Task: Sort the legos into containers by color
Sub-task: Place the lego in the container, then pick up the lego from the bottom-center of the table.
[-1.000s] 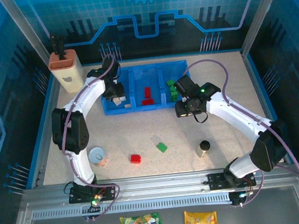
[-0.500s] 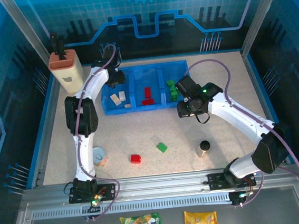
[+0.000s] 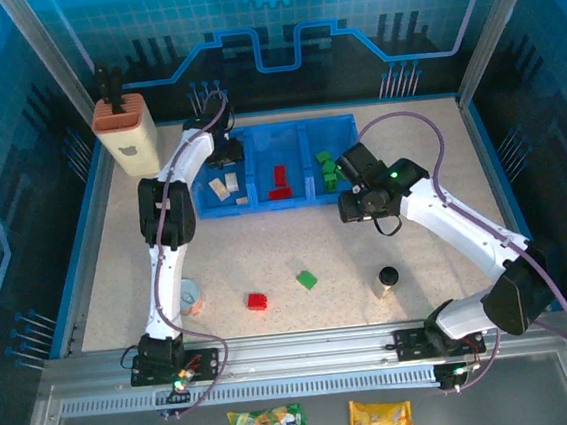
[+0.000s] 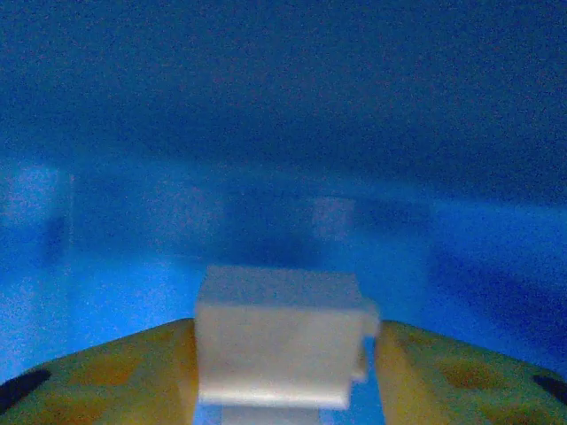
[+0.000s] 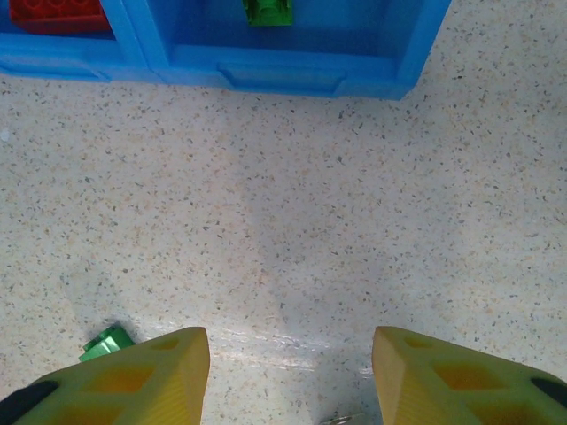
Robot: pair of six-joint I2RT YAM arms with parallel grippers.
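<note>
The left end effector (image 4: 283, 376) releases a white brick (image 4: 279, 341) over the tray's left compartment (image 3: 212, 200), while the right end effector (image 5: 291, 372) hangs wide open above the table (image 5: 310, 221).

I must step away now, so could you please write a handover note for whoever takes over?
Left gripper: opening to release a white brick, at the left compartment of the blue tray.
Right gripper: open, empty, above the table beside the tray.
Done: white bricks in the left compartment, red bricks in the middle, green bricks in the right.
Left: drop the held brick; sort the loose red brick and green brick from the table.
</note>
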